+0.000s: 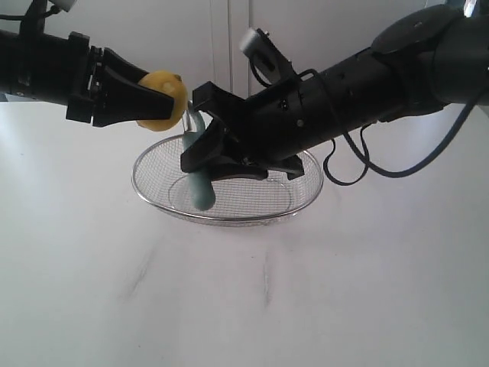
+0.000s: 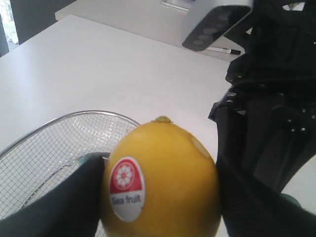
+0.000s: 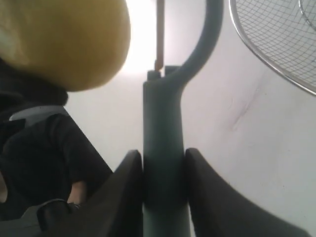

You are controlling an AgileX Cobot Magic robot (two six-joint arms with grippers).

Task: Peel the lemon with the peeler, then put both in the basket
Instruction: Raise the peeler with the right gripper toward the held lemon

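Note:
My left gripper (image 1: 157,101) is shut on the yellow lemon (image 1: 163,100), holding it in the air above the left rim of the basket (image 1: 306,200). In the left wrist view the lemon (image 2: 168,182) fills the space between the black fingers and carries a red and white sticker. My right gripper (image 1: 205,141) is shut on the pale teal handle of the peeler (image 1: 201,183), which hangs over the basket with its head up beside the lemon. The right wrist view shows the peeler (image 3: 164,148) clamped between both fingers, its Y-shaped head right next to the lemon (image 3: 69,39).
The wire mesh basket (image 2: 49,143) stands on a white table and holds nothing that I can see. A dark cable (image 1: 359,164) loops under the right arm near the basket's right rim. The right arm's housing (image 2: 266,98) is close to the lemon.

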